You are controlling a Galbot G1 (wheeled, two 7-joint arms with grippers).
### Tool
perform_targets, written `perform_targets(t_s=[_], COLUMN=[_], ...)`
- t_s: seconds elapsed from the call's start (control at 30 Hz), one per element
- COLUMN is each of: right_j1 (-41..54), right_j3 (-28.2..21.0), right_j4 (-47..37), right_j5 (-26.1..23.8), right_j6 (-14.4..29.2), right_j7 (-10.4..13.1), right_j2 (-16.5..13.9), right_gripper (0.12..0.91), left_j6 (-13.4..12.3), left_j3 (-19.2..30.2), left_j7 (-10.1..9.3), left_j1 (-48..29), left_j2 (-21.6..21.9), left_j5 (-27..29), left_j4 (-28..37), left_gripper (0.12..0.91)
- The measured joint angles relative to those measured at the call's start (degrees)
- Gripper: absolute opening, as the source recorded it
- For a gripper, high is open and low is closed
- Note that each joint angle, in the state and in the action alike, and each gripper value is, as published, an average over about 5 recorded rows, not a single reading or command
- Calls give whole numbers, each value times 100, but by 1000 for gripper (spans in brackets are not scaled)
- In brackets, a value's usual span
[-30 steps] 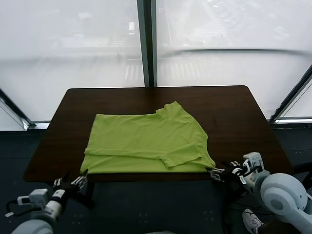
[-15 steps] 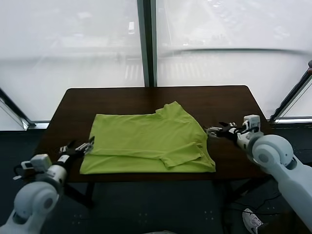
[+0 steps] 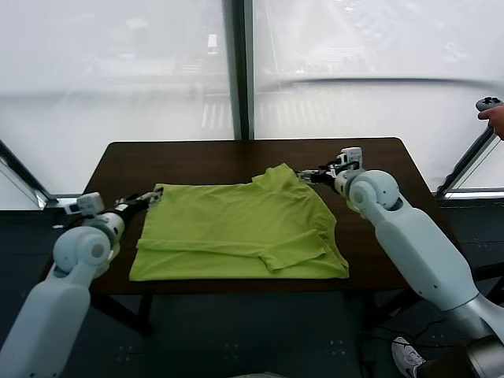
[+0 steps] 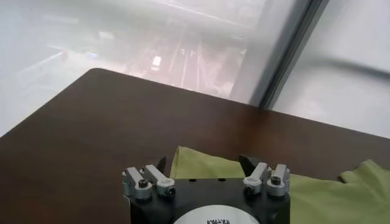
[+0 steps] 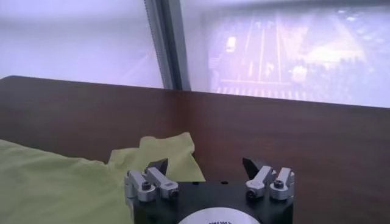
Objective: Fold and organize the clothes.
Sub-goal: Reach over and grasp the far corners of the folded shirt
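A dark brown table (image 3: pixel 378 169) stands before frosted windows (image 3: pixel 118 71). The lime-green T-shirt (image 3: pixel 236 232) lies centred, left gripper (image 3: pixel 150 197) at nine o'clock, right gripper (image 3: pixel 309 174) at one, both released.

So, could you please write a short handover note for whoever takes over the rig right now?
Left gripper: open, empty, at the far left corner of the T-shirt.
Right gripper: open, empty, at the shirt's far right corner, by the sleeve.
The shirt lies on the dark table, partly folded, with a strip doubled over along the near side.
Done: first fold, both arms brought to the far corners.
Left: grip the corners, finish folding, tidy the shirt.
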Motion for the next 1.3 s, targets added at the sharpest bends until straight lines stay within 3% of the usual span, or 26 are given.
perform_targets(t_s=[0.13,0.33,0.6,0.73,1.3], right_j1=[20,24,-2,15,38], right_j3=[-4,-1,45,44,43], right_j4=[-205,-294,-395,-440,-559], right_j5=[-2,18,2,0,-2], right_j6=[-6,-6,-3,-8,-25], right_j7=[4,13,51,55,52], right_j2=[76,133,296,336,420], right_gripper=[907,907,903,844,670], left_j6=[-9,-240,-390,-473,-461], left_j3=[240,517,764,824,922], left_j7=[256,534,659,680,778], left_j1=[-323,-670,-1083,-1268,-1475], left_j2=[45,52,-34,-106,-222], left_j5=[179,480,569,629,696], left_j4=[384,903,1487,1730,2177], left_gripper=[907,907,907,899,586])
